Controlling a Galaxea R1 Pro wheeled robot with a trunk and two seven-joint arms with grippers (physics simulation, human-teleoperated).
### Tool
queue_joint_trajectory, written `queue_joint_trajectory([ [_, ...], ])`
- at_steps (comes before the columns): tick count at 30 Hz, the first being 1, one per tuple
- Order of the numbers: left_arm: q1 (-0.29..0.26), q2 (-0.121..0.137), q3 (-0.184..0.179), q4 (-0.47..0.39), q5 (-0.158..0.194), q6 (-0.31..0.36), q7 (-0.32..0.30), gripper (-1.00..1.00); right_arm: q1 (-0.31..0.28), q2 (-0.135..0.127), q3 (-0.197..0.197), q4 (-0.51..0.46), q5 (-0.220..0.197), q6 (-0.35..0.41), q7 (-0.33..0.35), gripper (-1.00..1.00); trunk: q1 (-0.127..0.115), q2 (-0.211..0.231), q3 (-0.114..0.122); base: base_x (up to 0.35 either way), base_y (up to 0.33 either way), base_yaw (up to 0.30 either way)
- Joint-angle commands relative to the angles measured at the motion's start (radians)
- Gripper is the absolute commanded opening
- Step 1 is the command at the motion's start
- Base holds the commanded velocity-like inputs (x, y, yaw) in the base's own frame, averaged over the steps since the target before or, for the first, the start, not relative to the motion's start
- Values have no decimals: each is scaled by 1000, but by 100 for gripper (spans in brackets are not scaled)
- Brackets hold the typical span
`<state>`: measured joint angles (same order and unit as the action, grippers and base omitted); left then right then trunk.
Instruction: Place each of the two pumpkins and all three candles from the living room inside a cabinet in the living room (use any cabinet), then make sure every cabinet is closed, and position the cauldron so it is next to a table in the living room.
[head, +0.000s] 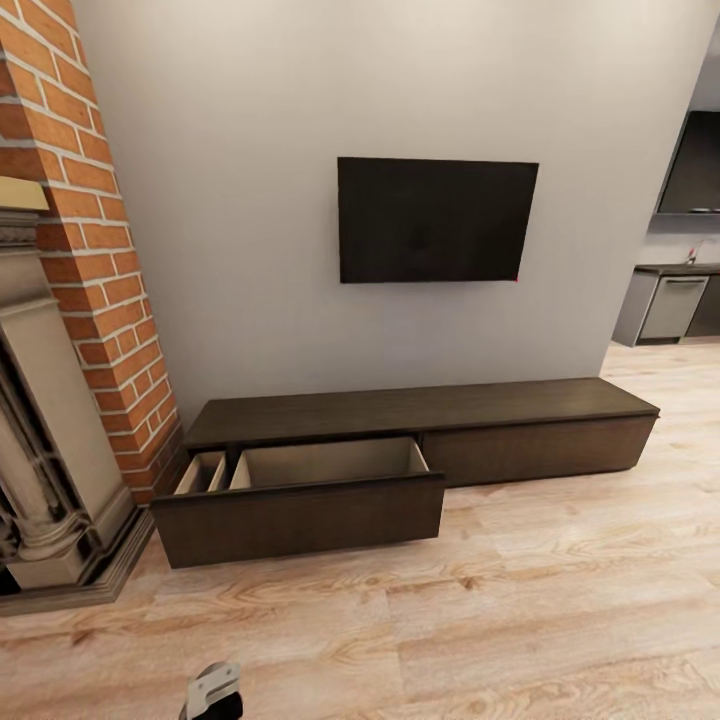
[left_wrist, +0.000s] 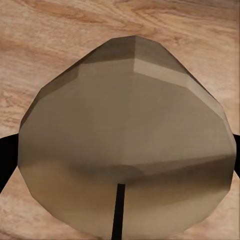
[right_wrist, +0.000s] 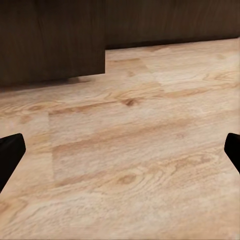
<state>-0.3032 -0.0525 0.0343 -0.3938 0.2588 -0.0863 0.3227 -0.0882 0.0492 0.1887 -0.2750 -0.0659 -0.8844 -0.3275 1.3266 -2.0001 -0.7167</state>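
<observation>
from the head camera i'm facing the cabinet (head: 420, 440) under the wall tv (head: 436, 220), with the brick fireplace (head: 80, 250) at the left. its left-hand drawer (head: 300, 505) is pulled out and what i can see of the pale inside looks bare; the section beside it is shut. a bit of my left arm (head: 212, 692) pokes in at the bottom edge, well short of the drawer.

in the left wrist view a cream-white candle (left_wrist: 127, 135) sits right up against the lens with its dark wick showing, wood floor (left_wrist: 50, 30) behind it. the left gripper (left_wrist: 120, 150) is closed round it, dark fingers (left_wrist: 6, 155) hugging both sides.

in the right wrist view the right gripper (right_wrist: 120, 147) is spread wide and holds nothing, fingertips (right_wrist: 10, 150) at the far edges, hanging over floor near the cabinet's dark front.

i judge the job now is to roll closer, carry the candle over the drawer lip, lower it well inside, and release only once it sits flat.
</observation>
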Motion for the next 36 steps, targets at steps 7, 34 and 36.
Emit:
queue_joint_trajectory([
  [7,-1,-9,-100,-110,6,41,-1,-100,-8,-57,-13,-89,-20,1,-48,100,0,0,-1,0,0,0],
  [34,-833,-122,-133,10,38,1109,18,-100,-487,-210,-96,-828,-584,877,-121,100,0,0,-1,0,0,0],
  [36,-841,-122,-127,19,39,1108,18,-100,-387,-209,-96,-1024,-584,934,-143,100,0,0,-1,0,0,0],
])
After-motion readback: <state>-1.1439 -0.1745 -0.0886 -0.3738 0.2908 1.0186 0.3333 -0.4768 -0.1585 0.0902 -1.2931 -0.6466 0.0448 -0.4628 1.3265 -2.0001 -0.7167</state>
